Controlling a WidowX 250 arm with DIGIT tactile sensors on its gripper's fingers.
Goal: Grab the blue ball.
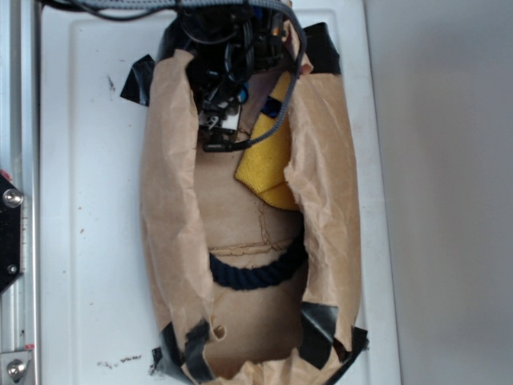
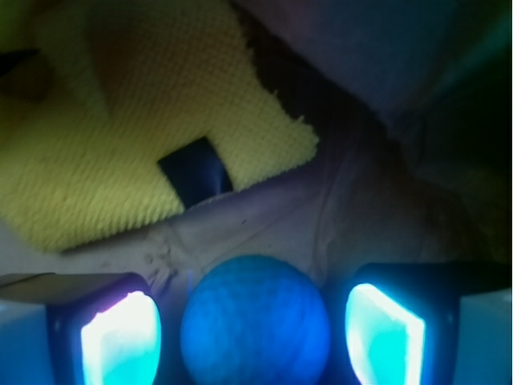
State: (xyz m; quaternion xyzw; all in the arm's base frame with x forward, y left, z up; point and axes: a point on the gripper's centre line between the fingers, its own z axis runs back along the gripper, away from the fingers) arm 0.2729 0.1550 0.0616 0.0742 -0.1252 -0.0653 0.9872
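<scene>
In the wrist view the blue ball point(image 2: 255, 325) lies on brown paper, squarely between the two glowing pads point(image 2: 120, 341) of my gripper point(image 2: 252, 333). The jaws stand open, with a narrow dark gap on each side of the ball. In the exterior view the gripper point(image 1: 218, 120) reaches down into the top end of the brown paper bag point(image 1: 172, 200), and the ball is hidden beneath it.
A yellow cloth point(image 1: 268, 160) with a dark tag point(image 2: 195, 170) lies just beyond the ball. A dark navy twisted rope point(image 1: 256, 269) curves across the lower part of the bag. Raised paper walls flank both sides. The bag sits on a white tabletop point(image 1: 88, 200).
</scene>
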